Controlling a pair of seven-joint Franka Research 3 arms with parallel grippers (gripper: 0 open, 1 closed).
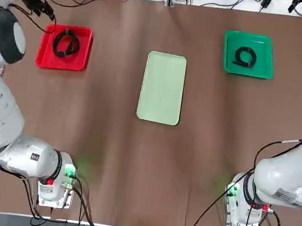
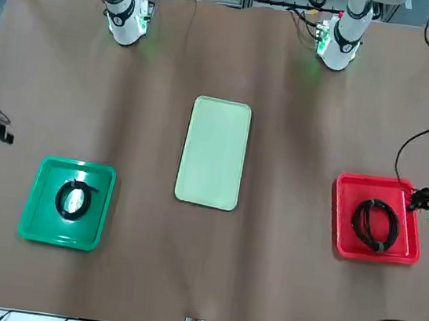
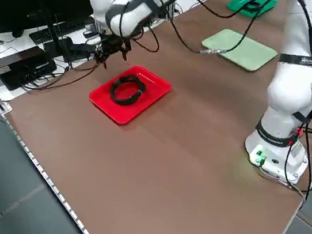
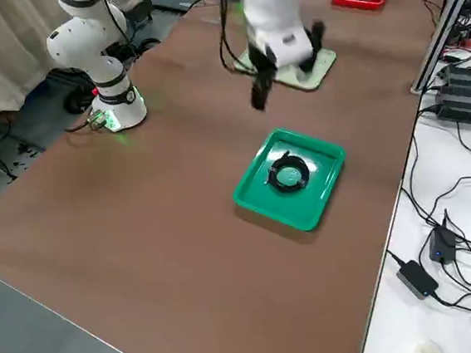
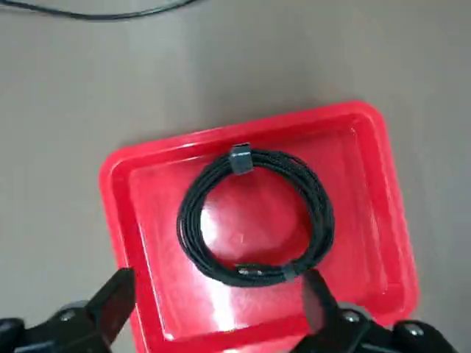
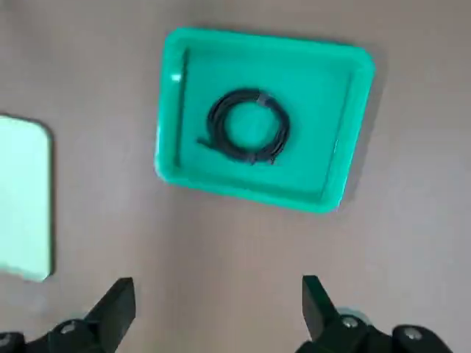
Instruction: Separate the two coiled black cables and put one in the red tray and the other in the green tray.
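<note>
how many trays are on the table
3: the red tray on the robot's left, the green tray on its right, each holding one coiled cable, and a pale green tray between them.

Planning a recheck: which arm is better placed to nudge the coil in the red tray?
Left. Its open tool hangs just above the red tray and coil; the right tool is open near the green tray.
</note>
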